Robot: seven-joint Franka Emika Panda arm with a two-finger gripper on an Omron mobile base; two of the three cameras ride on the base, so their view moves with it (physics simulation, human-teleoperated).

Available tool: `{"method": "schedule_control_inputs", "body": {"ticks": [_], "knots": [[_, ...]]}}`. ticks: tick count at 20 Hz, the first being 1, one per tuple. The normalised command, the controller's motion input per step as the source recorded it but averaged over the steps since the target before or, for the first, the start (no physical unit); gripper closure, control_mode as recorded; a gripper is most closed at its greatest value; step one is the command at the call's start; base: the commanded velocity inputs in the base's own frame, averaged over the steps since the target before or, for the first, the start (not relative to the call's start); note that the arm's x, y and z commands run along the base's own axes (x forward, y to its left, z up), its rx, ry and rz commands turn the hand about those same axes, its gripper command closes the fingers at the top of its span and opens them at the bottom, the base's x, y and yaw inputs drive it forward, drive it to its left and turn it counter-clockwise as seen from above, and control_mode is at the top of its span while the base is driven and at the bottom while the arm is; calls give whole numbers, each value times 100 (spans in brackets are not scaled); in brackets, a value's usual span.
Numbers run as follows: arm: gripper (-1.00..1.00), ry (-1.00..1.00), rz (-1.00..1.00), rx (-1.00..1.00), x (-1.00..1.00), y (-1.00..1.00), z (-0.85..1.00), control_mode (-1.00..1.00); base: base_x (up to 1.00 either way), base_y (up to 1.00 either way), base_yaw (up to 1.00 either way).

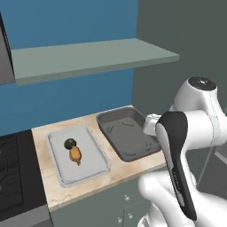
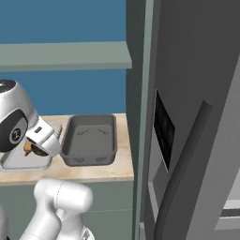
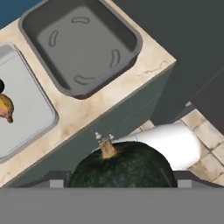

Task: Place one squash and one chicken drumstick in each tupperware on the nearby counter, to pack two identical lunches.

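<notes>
Two tubs on the counter (image 1: 88, 186): pale tub (image 1: 77, 155), centre-left in the left base view, holding one squash (image 1: 69, 142) touching one golden drumstick (image 1: 75, 154); dark tub (image 1: 126, 133) just right of it, bare inside. One more squash (image 3: 122, 168), bottom centre of my hand view, stem up, sits between my gripper (image 3: 118, 183) fingers, which pinch it wide. No labels or writing legible.

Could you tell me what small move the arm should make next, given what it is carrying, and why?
Probably carry the gripper forward over the dark grey tupperware and lower before releasing. It holds a squash just short of the counter edge; that container looks empty, while the pale tupperware already has a squash and a drumstick.
</notes>
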Motion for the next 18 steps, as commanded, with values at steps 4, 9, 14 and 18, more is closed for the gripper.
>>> {"method": "schedule_control_inputs", "body": {"ticks": [4, 9, 14, 18], "knots": [[100, -30, -7, -6, 27, 2, -58, -100, 0, 0, 0], [100, -19, -2, 0, 57, 0, -23, -100, 0, 0, 0], [100, -13, 0, 0, 64, 0, -25, -100, 0, 0, 0], [100, -10, 0, 0, 60, 0, -45, -100, 0, 0, 0]]}}
